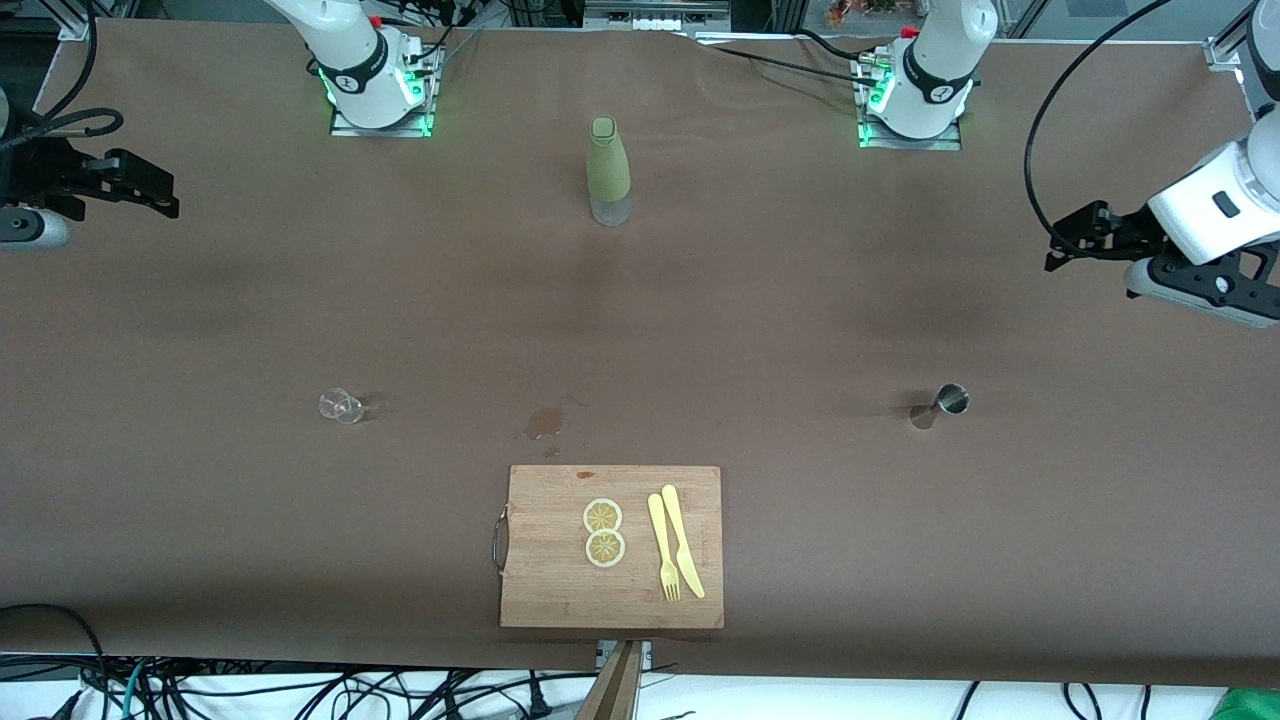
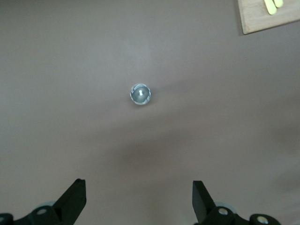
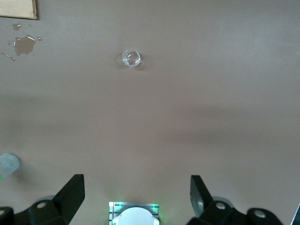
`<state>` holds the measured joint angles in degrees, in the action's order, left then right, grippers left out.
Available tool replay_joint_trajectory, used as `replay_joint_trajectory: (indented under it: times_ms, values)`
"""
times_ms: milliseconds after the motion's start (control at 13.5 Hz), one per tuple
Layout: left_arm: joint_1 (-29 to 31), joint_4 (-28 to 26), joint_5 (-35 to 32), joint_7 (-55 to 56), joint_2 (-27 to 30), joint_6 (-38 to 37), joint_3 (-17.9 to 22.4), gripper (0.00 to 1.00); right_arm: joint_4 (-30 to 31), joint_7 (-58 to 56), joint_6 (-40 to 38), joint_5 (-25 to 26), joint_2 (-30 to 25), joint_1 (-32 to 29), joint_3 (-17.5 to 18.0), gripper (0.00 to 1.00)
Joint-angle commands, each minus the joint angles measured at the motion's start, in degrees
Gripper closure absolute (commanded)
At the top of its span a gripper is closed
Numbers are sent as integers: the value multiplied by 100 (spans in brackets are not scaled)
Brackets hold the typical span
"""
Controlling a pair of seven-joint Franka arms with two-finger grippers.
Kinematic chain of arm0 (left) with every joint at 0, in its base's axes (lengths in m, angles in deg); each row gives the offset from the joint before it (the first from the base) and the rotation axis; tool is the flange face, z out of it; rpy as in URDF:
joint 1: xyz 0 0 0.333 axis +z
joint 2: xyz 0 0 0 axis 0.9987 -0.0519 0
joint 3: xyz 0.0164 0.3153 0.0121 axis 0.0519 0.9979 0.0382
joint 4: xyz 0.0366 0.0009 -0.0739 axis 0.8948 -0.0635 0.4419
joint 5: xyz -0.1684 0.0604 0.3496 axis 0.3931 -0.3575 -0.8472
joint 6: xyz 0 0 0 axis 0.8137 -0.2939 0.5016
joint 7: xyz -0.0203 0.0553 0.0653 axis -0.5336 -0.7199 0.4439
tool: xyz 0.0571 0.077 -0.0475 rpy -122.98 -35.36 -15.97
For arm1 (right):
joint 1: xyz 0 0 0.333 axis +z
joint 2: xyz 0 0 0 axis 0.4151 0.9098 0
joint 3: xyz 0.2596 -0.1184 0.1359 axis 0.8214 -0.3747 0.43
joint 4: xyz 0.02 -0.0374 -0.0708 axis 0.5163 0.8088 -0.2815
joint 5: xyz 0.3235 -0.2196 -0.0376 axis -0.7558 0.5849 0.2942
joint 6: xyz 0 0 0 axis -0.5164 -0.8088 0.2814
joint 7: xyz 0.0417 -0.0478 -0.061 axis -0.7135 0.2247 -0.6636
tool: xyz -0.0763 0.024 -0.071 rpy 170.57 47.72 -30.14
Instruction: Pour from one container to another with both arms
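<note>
1. Left pincer (image 1: 1062, 243) hung spread over the surface's (image 1: 800, 300) left-arm end; the steel jigger (image 1: 945, 402) stood upright below, nearer the camera.
2. Right pincer (image 1: 150, 190), spread, hung likewise above the faceted glass (image 1: 341, 405).

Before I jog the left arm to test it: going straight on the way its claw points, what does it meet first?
Likely bare table. The open left claw faces down, and the jigger stands off its line, though depth is unclear.

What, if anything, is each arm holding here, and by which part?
Nothing is held. Both end effectors, left and right, hang open above the table ends; the jigger and glass stand untouched.
</note>
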<state>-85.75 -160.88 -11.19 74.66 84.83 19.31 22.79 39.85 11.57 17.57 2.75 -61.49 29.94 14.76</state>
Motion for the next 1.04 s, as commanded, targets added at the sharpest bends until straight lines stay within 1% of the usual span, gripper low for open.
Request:
replay_joint_trajectory:
  times_ms: [0, 593, 964]
  values:
    - [312, 93, -185, 878, 96, -286, -480, 0, 101, -120, 98, 42, -59, -32, -2, 0]
    - [329, 102, -62, 826, 52, -234, -357, 0, 66, -139, 98, 51, -41, -129, -20, 0]
    - [338, 102, -10, 818, 43, -234, -357, 0, 57, -147, 71, 42, -41, -146, -64, 0]
